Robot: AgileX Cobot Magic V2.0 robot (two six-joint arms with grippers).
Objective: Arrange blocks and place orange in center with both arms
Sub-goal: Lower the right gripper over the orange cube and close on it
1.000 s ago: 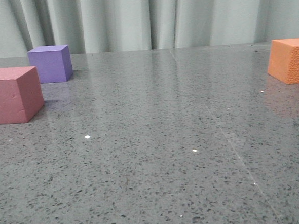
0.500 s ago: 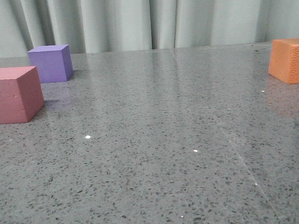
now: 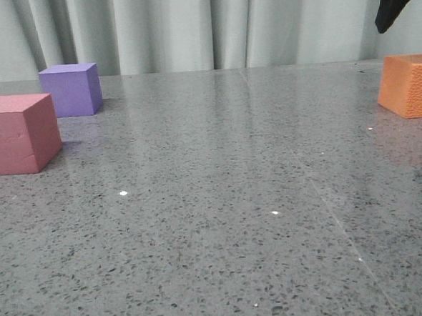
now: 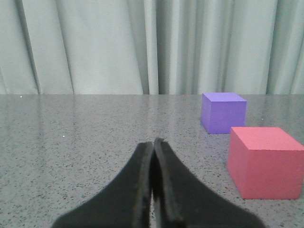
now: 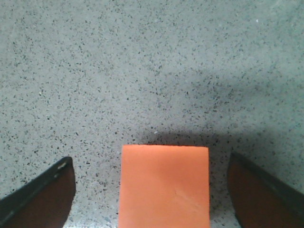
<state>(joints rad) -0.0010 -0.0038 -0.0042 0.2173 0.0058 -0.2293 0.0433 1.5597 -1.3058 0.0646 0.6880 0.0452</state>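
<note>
**Right wrist view: orange cube being framed between spread fingers**

Right wrist view is being filled at its lower edge by the orange cube (image 5: 164,185), which is being straddled from above by the right gripper (image 5: 152,190), its two dark fingers (image 5: 42,194) being held wide apart with clear table on either side of the foam. This spacing is being judged as preparation for a descent and a grasp, since the cube is being kept far at the table's right edge (image 3: 410,85) and is wanted in the centre. The left gripper (image 4: 153,147) is being held low over the grey table (image 3: 221,200) with its fingertips pressed together on nothing, apparently being parked while the pink-red cube (image 4: 265,161) and the purple cube (image 4: 223,112) are being left just beside one another on the left side.

Only a dark tip of the right gripper (image 3: 395,3) is being shown in the front view; the rest is being cropped. The orange cube's near side is being cut off in the wrist view, and its height under the fingers cannot be told.
</note>
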